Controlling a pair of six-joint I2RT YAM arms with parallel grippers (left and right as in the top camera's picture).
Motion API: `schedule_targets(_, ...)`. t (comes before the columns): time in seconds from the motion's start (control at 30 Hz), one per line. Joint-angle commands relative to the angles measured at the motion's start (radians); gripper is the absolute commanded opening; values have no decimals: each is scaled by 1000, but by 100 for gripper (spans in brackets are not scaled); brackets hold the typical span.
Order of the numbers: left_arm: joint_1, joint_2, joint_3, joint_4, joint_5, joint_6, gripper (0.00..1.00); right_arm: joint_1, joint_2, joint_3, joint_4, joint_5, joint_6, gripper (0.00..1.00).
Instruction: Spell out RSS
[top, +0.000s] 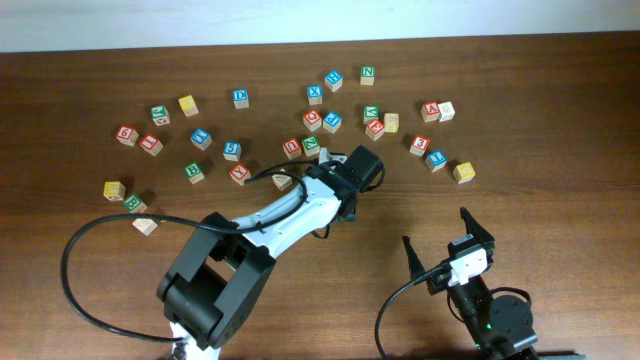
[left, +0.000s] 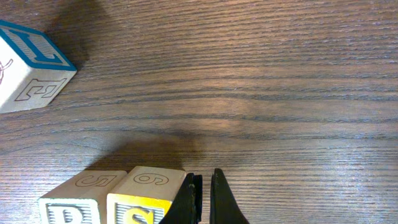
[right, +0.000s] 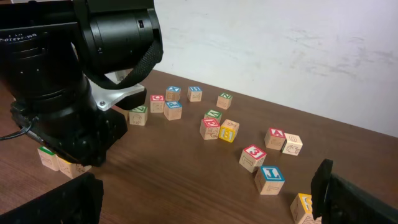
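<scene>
Occlusions and crops, all three views

Left wrist: pale wooden cube with a green R (left: 68, 208) and yellow-faced wooden cube with an S (left: 144, 202) are cropped by the bottom edge, letters only half shown. Blue-topped wooden L cube (left: 31, 65) is cut by the left edge. Left gripper (left: 206, 182): tips only. Overhead: black-and-white left arm (top: 290, 215) covers both those cubes; most loose-cube letters are too small to read. Right wrist: right gripper (right: 205, 177) fingers are cropped at the bottom corners, one partly hiding a yellow cube (right: 303, 208).
</scene>
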Motion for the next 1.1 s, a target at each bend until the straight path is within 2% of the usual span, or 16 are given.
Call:
schedule_targets(0.0,2,8,-10,8,-33,-37,0,1,-8,-8,-2,12,15,98)
schedule_targets(0.9,2,6,-8,-4,-71,-84,0,1,-8,-8,-1,12,15,98)
schedule_targets(1.07,2,-126,24,-18,-74,-51,0,1,-8,-8,-1,12,15,98)
